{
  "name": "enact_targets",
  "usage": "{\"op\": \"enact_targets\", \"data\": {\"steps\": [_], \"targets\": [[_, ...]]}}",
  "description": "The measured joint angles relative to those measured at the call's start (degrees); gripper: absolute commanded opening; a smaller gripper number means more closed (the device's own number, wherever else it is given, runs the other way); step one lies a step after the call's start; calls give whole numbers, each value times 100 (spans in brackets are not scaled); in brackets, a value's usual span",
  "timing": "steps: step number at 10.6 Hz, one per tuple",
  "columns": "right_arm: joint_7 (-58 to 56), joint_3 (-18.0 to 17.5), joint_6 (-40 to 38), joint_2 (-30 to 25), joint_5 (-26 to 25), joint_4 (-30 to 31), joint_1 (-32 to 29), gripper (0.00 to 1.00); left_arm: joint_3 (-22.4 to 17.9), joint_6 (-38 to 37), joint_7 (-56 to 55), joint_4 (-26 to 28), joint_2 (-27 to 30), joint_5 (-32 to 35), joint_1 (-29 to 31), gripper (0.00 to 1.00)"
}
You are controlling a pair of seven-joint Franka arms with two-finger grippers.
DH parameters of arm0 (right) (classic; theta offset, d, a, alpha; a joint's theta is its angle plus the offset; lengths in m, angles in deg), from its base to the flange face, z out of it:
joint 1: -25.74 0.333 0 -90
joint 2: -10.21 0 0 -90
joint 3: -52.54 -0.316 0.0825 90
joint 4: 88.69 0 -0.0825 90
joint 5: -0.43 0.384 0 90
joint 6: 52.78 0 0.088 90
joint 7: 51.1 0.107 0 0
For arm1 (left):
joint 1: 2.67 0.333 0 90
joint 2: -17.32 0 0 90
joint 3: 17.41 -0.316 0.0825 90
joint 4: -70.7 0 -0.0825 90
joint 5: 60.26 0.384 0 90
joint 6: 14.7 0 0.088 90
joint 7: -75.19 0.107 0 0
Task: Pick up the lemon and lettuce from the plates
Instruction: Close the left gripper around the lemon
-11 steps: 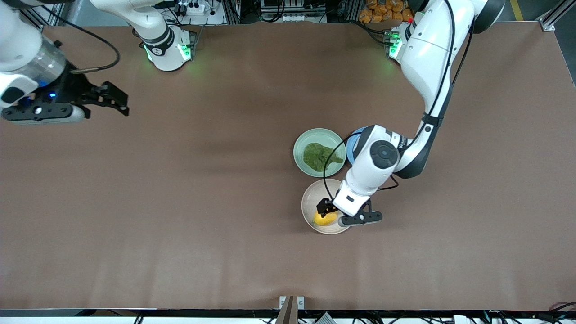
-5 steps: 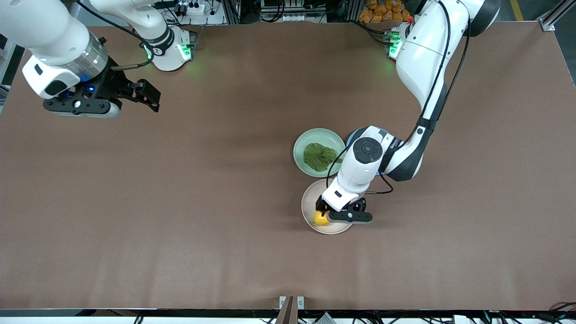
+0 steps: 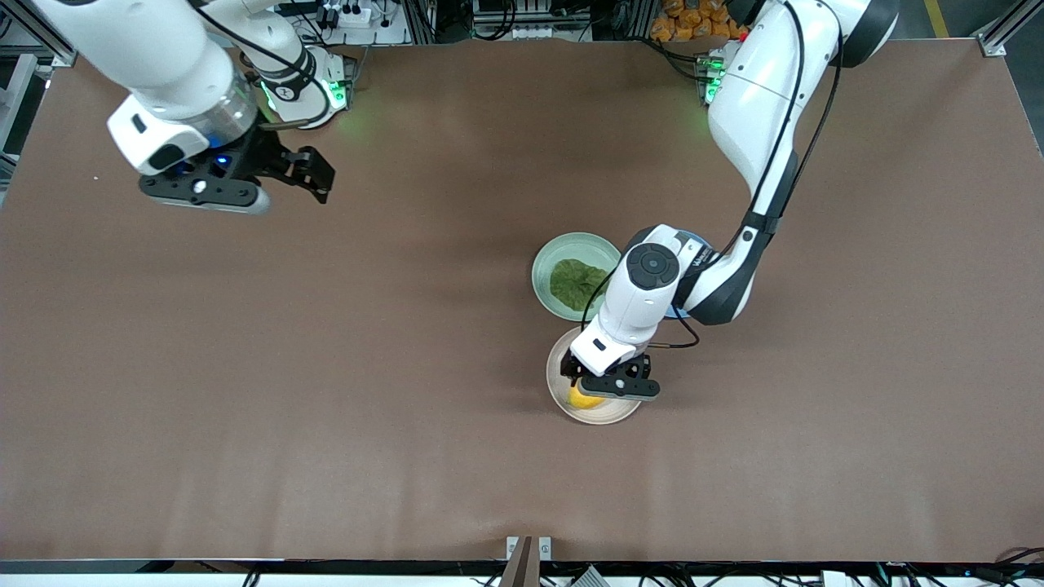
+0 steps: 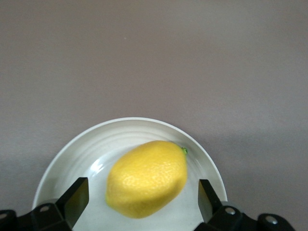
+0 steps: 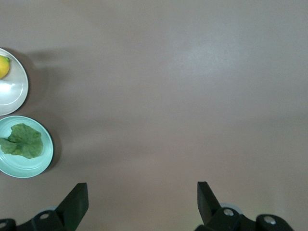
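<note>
The yellow lemon lies on the beige plate. My left gripper is open and low over that plate. In the left wrist view its fingers stand on either side of the lemon, with gaps showing, inside the plate's rim. The dark green lettuce lies flat on the mint green plate, farther from the front camera than the beige plate. My right gripper is open and empty, high over bare table near the right arm's base. The right wrist view shows the lettuce and the lemon.
A blue plate beside the mint plate is mostly hidden under the left arm's wrist. The brown table top stretches wide toward the right arm's end and toward the front camera.
My left gripper has shifted over the beige plate until its fingers straddle the lemon. My right arm has swung from the table's end toward the middle.
</note>
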Motion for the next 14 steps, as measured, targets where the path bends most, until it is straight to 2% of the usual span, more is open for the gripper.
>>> {"op": "enact_targets", "data": {"steps": [3,8,14], "targets": [[74,12,0,126,-9,-116,49,100,-8,428,0,1,-136,162,-96,100],[74,15,0,135,-10,-139,53,100,-218,595,0,0,-186,243,-101,100],[74,15,-1,143,-10,-139,60,100,-226,681,0,10,-335,257,-106,100]]}}
